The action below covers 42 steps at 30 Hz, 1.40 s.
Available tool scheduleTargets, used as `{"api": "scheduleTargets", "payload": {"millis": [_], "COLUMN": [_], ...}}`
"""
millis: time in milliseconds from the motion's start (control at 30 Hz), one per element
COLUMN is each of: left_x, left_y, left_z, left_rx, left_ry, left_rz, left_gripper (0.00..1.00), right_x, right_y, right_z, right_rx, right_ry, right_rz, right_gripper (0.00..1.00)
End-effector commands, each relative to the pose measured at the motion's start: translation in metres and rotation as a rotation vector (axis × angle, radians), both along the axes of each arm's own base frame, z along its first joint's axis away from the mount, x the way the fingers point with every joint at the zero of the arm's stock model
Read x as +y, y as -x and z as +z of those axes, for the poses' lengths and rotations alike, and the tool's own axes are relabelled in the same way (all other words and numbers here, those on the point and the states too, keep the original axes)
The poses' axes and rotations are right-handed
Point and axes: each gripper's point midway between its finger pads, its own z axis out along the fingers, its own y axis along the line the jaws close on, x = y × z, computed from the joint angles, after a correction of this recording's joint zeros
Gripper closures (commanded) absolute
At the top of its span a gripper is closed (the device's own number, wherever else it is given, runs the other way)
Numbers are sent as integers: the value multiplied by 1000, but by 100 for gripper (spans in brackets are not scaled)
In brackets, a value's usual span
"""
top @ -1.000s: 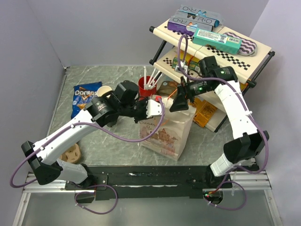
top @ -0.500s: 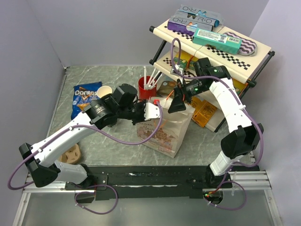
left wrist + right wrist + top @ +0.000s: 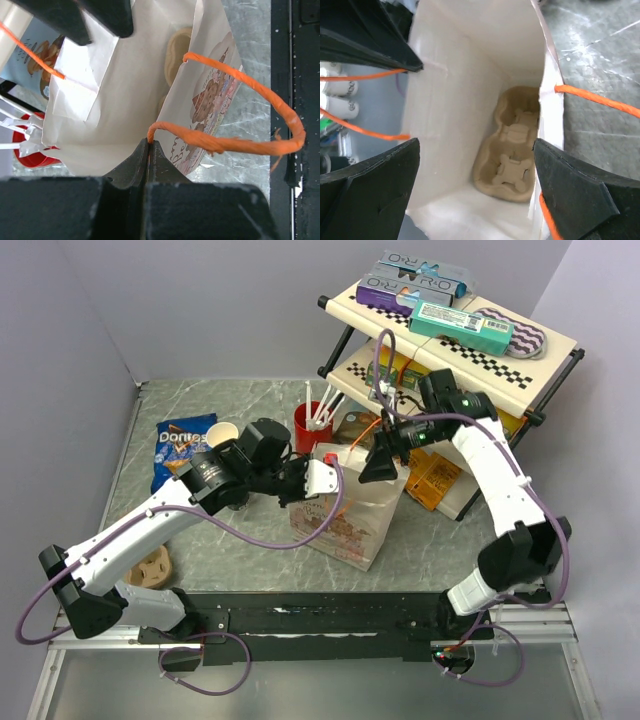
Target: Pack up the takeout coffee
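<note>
The takeout coffee (image 3: 222, 432), a small paper cup with a cream inside and no lid on it, stands at the back left, half hidden behind my left arm. In the middle stands a white paper bag (image 3: 345, 515) with orange handles. My left gripper (image 3: 312, 480) is shut on the near handle (image 3: 225, 142) where it meets the bag's rim (image 3: 149, 142), holding the mouth open. Over that mouth hangs my right gripper (image 3: 383, 462), open and holding nothing (image 3: 476, 145). A cardboard cup carrier (image 3: 512, 150) lies at the bottom of the bag.
A red cup with white straws (image 3: 312, 420) stands just behind the bag. A Doritos bag (image 3: 183, 445) lies at the back left, a cardboard cup carrier near my left arm's base. A three-tier rack (image 3: 530, 360) with boxes fills the back right.
My left gripper has drawn the bag's rim slightly left and toward the near edge, and the bag has shifted with it. The right gripper has stayed over the bag mouth, open.
</note>
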Motion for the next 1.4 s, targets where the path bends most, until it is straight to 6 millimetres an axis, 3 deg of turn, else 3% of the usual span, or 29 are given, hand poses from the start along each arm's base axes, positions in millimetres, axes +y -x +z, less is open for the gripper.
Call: {"api": "scheduleTargets", "payload": {"millis": [0, 100, 433, 733, 1033, 1333, 1367], "left_x": [-3, -4, -4, -2, -1, 3, 4], "left_y": [5, 5, 3, 0, -1, -3, -6], "left_z": [17, 23, 21, 19, 21, 25, 27], "left_rx": [26, 41, 69, 69, 75, 42, 34], "left_ry": [63, 85, 84, 81, 84, 84, 85], "left_rz": [-26, -35, -36, -26, -27, -20, -6], "left_gripper": [99, 99, 99, 99, 99, 99, 99], "right_x": [0, 3, 14, -8, -2, -18, -18], "right_y": [-10, -11, -18, -53, -43, -52, -45], "right_z": [15, 14, 46, 14, 19, -2, -10], "right_rx": [-194, -208, -295, -483, -719, -837, -805], "right_ry": [-69, -108, -246, -43, -38, 142, 157], "right_rz": [-74, -103, -111, -250, -166, -94, -61], "right_gripper": [0, 0, 0, 0, 0, 0, 0]}}
